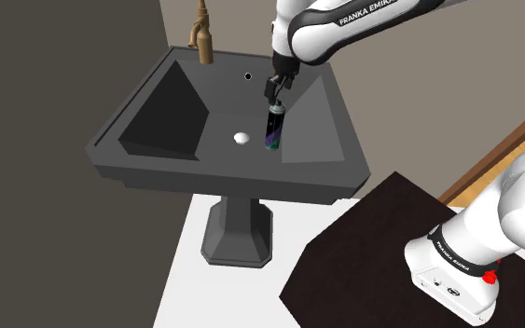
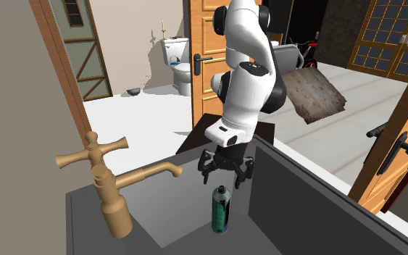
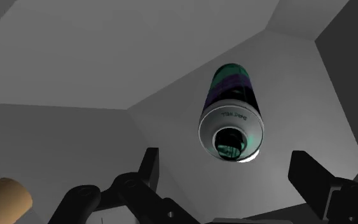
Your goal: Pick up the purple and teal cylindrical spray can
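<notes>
Two fingers (image 3: 308, 172) spread wide over the spray can (image 3: 231, 108).
Neither finger touches the can, which stands upright just below them in line with the open gap, purple and teal bands around its body. Around it lies the dark grey basin of a pedestal sink (image 1: 158, 140), with the drain (image 1: 241, 138) beside the can and a brass-coloured tap (image 2: 111, 195) farther off.

Even bright light; sink (image 1: 204, 179) dim, softly shaded inside.

One spray can (image 1: 274, 128), one sink (image 1: 158, 172), one tap (image 1: 200, 37), one toilet (image 2: 178, 61), one gripper (image 2: 226, 175)
</notes>
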Action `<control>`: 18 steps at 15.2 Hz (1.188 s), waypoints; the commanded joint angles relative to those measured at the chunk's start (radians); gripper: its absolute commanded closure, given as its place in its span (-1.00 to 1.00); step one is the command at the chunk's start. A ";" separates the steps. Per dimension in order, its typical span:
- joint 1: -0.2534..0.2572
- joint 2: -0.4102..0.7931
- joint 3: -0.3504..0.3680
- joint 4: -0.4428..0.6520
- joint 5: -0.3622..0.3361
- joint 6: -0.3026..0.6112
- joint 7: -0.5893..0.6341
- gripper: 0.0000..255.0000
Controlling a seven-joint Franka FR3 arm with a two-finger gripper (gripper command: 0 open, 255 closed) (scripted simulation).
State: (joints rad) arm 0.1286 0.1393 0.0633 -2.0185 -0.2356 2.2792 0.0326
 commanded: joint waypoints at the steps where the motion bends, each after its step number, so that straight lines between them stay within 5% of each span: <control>1: 0.007 0.041 0.003 0.031 -0.014 0.013 0.003 -1.00; 10: 0.009 0.093 -0.003 -0.007 -0.038 0.101 0.031 -1.00; 11: 0.009 0.094 -0.003 -0.006 -0.038 0.099 0.032 1.00; 18: 0.010 0.093 -0.003 -0.006 -0.037 0.099 0.032 1.00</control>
State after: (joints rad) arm 0.1384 0.2312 0.0610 -2.0233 -0.2729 2.3786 0.0649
